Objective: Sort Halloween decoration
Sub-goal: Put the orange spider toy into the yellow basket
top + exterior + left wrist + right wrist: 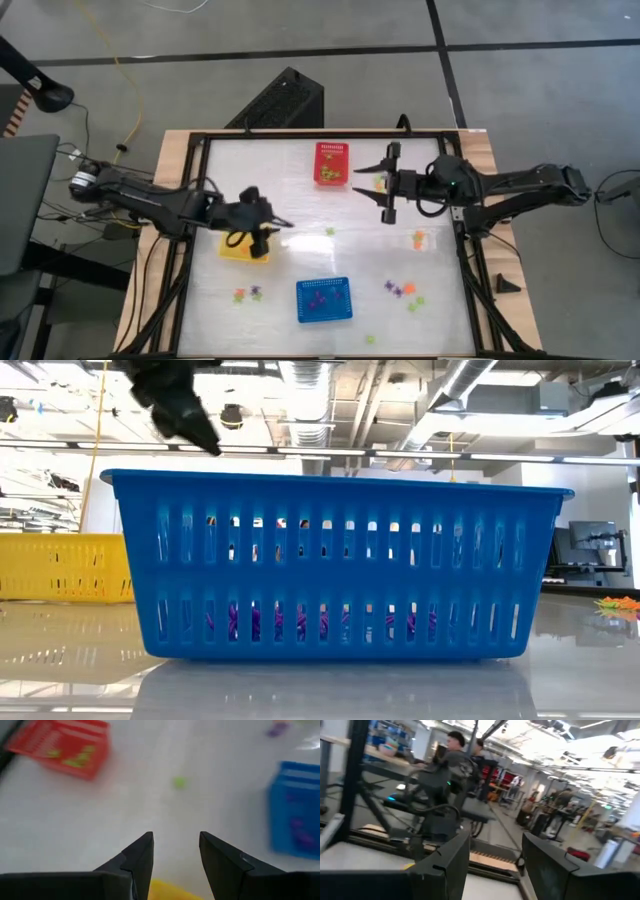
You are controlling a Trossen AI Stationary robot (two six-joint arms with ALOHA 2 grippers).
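Now, with left gripper (pixel 268 232) empty and partly open above the yellow basket (pixel 243 247), right gripper (pixel 389 183) likewise partly open and empty by the red basket (pixel 332 163): better descend squarely onto one loose trinket (pixel 329 231) mid-tabletop (pixel 300 260), matching colour to basket.

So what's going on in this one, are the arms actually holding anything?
No. The robot is sorting small Halloween trinkets into coloured baskets. The left gripper hangs open and empty over the yellow basket. The right gripper is open and empty too, raised beside the red basket, which holds some green pieces. The blue basket has purple ones in it. Loose trinkets in orange, purple and green lie on the table.
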